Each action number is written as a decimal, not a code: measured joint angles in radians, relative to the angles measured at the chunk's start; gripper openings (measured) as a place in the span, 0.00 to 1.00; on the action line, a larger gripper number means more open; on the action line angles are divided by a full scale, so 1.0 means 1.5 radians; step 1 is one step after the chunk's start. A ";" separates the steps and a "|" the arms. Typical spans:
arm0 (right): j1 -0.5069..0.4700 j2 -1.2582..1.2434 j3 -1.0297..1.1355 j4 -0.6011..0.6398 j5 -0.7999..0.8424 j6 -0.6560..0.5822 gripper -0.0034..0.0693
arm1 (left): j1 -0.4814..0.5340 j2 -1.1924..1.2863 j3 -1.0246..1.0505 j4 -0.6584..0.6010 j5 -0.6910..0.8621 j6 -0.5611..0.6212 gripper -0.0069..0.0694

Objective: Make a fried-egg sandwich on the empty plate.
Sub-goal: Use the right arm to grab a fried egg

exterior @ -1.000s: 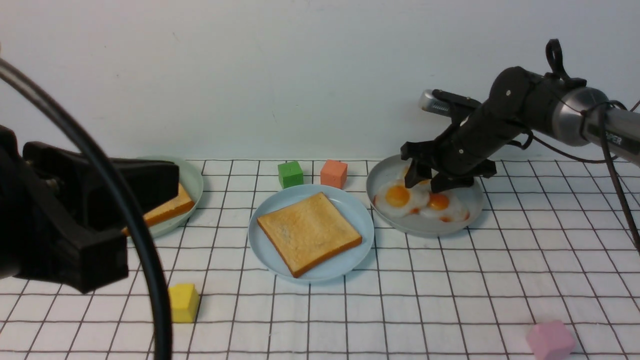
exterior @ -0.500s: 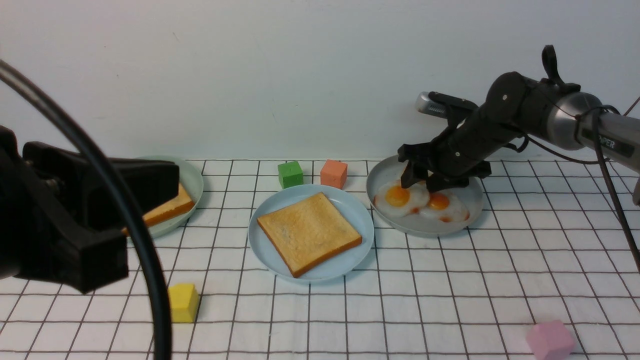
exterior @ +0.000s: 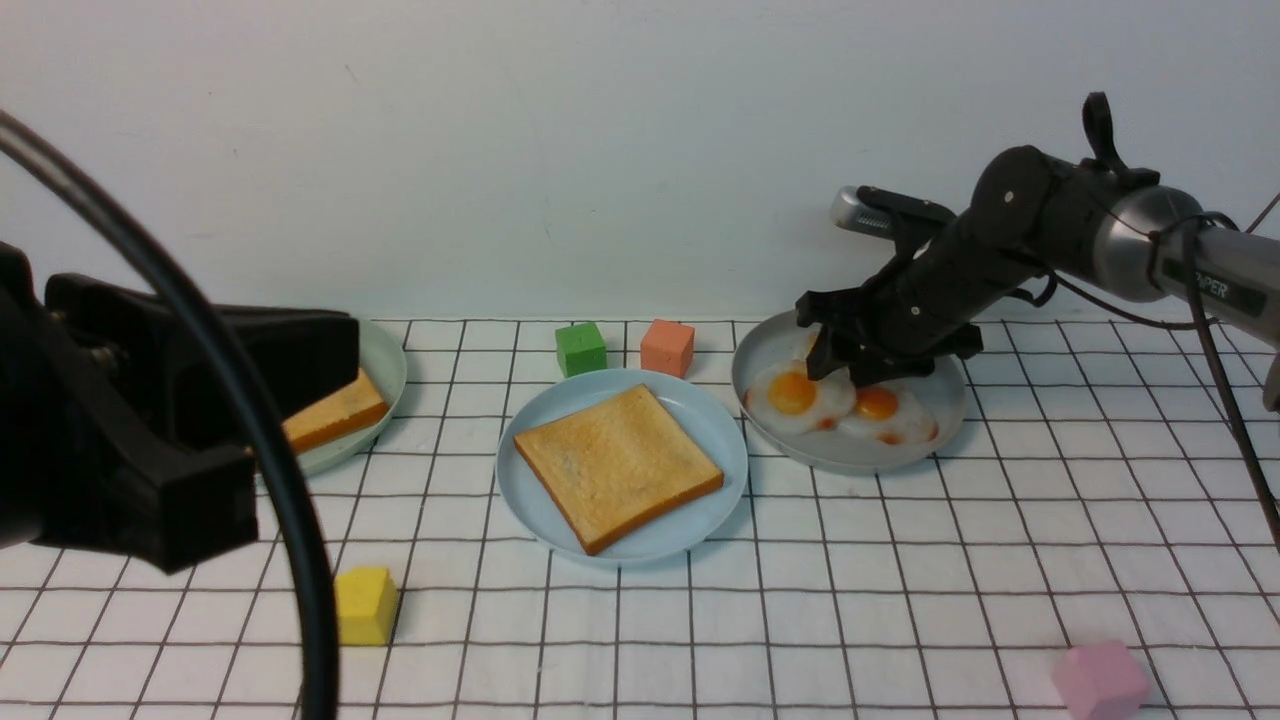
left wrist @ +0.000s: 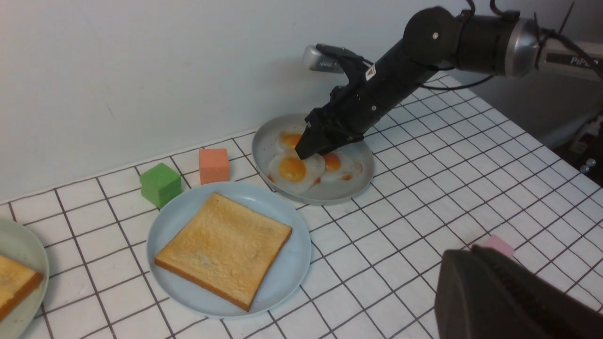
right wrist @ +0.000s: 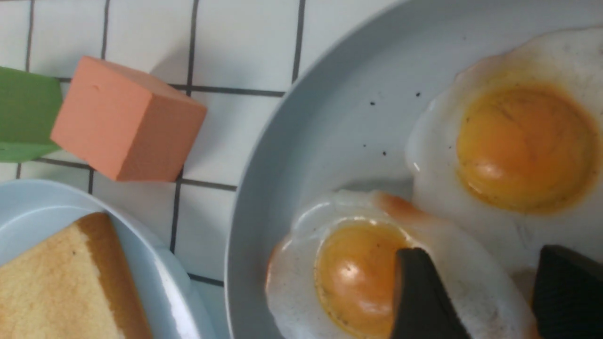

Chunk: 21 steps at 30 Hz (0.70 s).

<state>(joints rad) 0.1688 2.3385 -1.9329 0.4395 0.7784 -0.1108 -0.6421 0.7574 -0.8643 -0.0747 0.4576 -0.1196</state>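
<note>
The light blue plate [exterior: 700, 405] sits mid-table with one toast slice [exterior: 618, 465] on it; both also show in the left wrist view, plate [left wrist: 174, 221] and toast [left wrist: 224, 249]. A second toast [exterior: 335, 415] lies on the pale green plate [exterior: 385, 365] at the left. Several fried eggs [exterior: 795, 393] lie on the grey plate [exterior: 930, 430]. My right gripper [exterior: 845, 372] is open and down on the eggs. In the right wrist view [right wrist: 480, 254], one finger [right wrist: 424, 292] rests at a yolk's edge on the near-left egg [right wrist: 353, 278]. My left gripper [left wrist: 464, 254] is shut, empty and raised near the left plate.
A green cube [exterior: 580, 348] and an orange cube [exterior: 667, 347] stand just behind the blue plate, close to the grey plate's left rim. A yellow cube [exterior: 367, 605] lies front left and a pink cube [exterior: 1100, 680] front right. The wall runs behind the plates.
My right gripper has moved slightly left and down onto the eggs, with its fingers a little closer together. The left arm has barely moved.
</note>
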 joint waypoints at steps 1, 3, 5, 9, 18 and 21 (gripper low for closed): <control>0.000 0.004 -0.001 0.000 0.000 0.000 0.50 | 0.000 0.000 0.000 0.000 -0.005 0.000 0.07; 0.000 0.004 -0.003 0.001 0.001 0.000 0.49 | 0.000 0.000 0.000 0.000 -0.009 0.000 0.07; 0.000 0.004 -0.004 0.001 0.002 0.000 0.48 | 0.000 0.000 0.000 0.000 -0.009 0.000 0.07; 0.000 0.004 -0.004 0.001 0.003 0.000 0.45 | 0.000 0.000 0.000 0.000 -0.009 0.000 0.08; 0.000 -0.001 -0.004 0.010 0.017 0.000 0.18 | 0.000 0.000 0.000 0.000 -0.009 0.000 0.08; 0.000 -0.012 -0.004 0.011 0.022 0.000 0.10 | 0.000 0.000 0.000 0.000 -0.009 0.000 0.08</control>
<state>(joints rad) 0.1688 2.3205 -1.9382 0.4555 0.8118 -0.1108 -0.6421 0.7574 -0.8643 -0.0747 0.4443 -0.1196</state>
